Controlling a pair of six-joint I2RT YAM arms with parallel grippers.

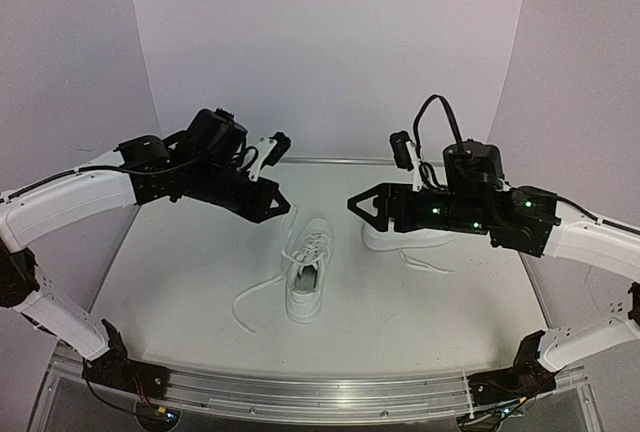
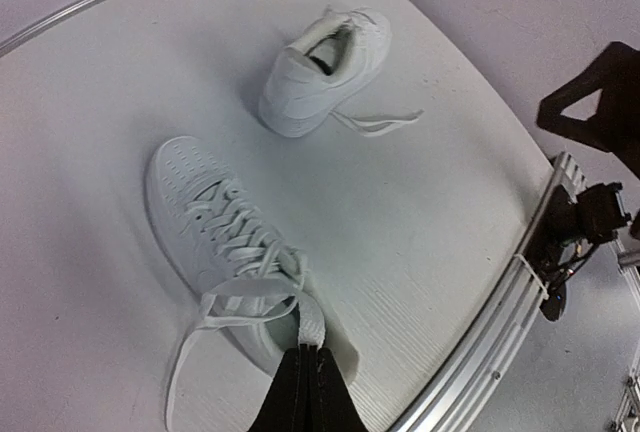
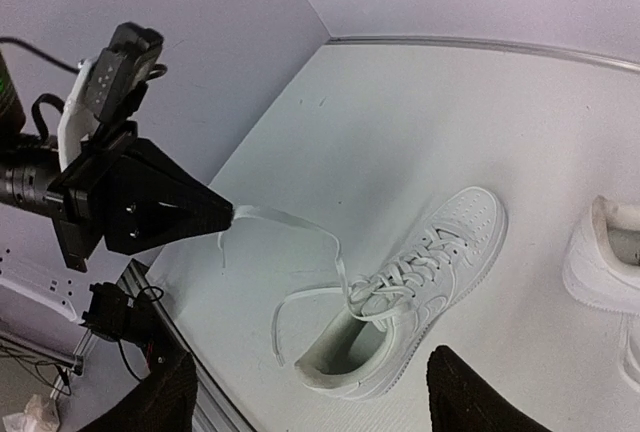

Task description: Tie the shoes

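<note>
Currently the work is at the opening step of tying the middle shoe (image 1: 307, 274), which lies on the desk (image 1: 180, 282) between the two arms, toe toward the far side and heel toward the near edge. The second shoe (image 1: 400, 237) lies further right and slightly further back, partly hidden in the top view by the right arm. Its own laces trail loose on the desk.

The left tool (image 1: 283, 207) is closed on the held lace (image 3: 290, 220). The left wrist view shows the two fingers pressed together with the flat white strip emerging from between them. The strip runs, raised off the desk, from the top eyelets of the middle shoe to the tool.

The right tool (image 1: 362, 208) has its fingers apart and holds nothing. It hovers above the desk, just right of the middle shoe, with its fingers pointing left.

The free lace (image 1: 255, 297) lies in a loop on the desk to the left of the middle shoe.

Judged next move: the right tool must secure the free lace so that the two ends can be crossed. That lace lies on the left tool's side, so the reach calls for clearance from the left arm. It also calls for a low, flat approach, since the lace rests flush on the desk.
</note>
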